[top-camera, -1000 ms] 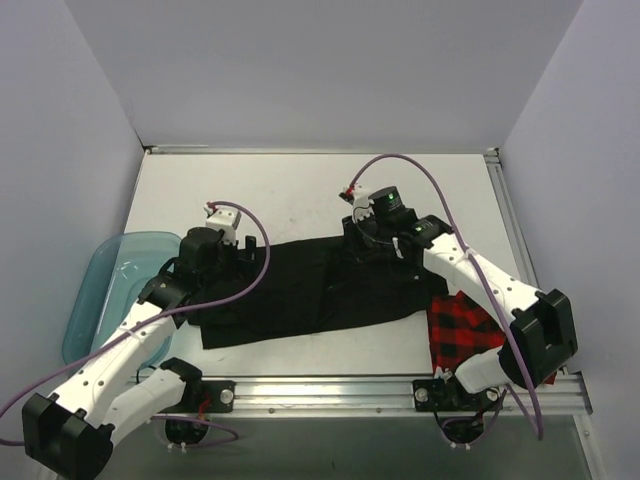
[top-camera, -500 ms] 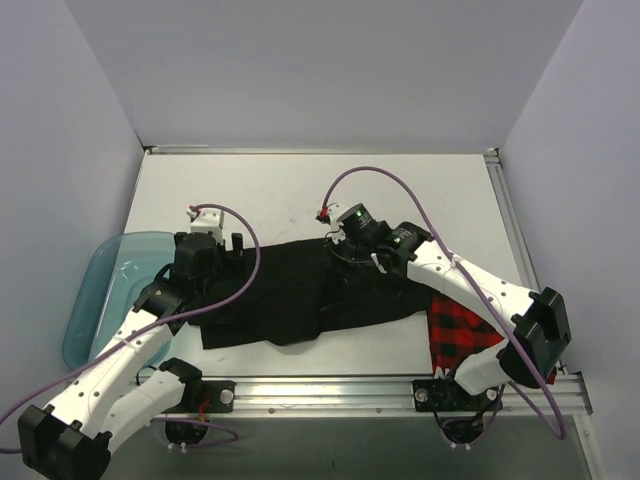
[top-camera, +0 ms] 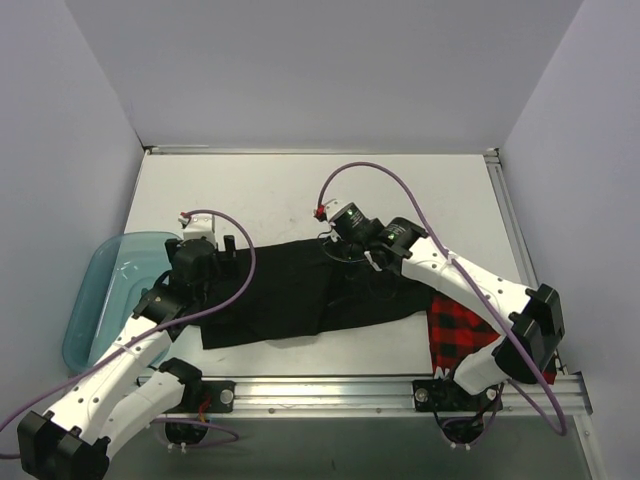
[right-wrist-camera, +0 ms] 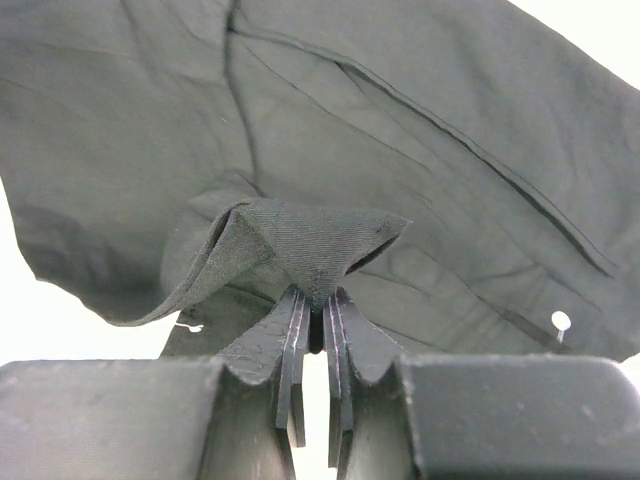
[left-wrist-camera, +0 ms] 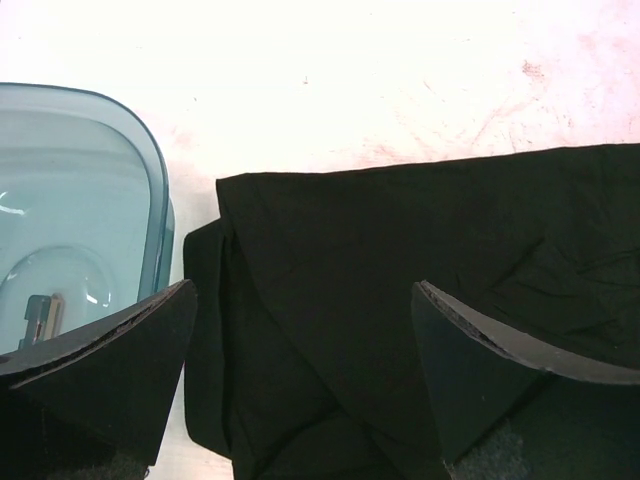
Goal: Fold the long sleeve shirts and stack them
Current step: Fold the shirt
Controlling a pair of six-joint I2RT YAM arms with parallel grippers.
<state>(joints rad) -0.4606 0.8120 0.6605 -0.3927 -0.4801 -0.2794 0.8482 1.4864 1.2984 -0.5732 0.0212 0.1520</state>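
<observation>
The black long sleeve shirt (top-camera: pixel 290 295) lies spread across the middle of the table, partly folded. My right gripper (top-camera: pixel 338 247) is at its near edge, shut on a pinched peak of black cloth (right-wrist-camera: pixel 310 240) that it holds lifted; a white button (right-wrist-camera: pixel 561 320) shows lower right. My left gripper (top-camera: pixel 224 246) hovers open above the shirt's left end (left-wrist-camera: pixel 330 280), its fingers (left-wrist-camera: pixel 480 350) wide apart with nothing between them. The red-and-black check shirt (top-camera: pixel 462 325) lies at the near right, partly under the right arm.
A translucent teal tub (top-camera: pixel 105 290) sits at the table's left edge, close beside the left gripper and the shirt's left end (left-wrist-camera: pixel 90 190). A metal rail (top-camera: pixel 330 385) runs along the near edge. Walls enclose the table on three sides.
My right gripper has carried the pinched cloth leftward over the shirt. My left gripper has drifted slightly left and away, staying open.
</observation>
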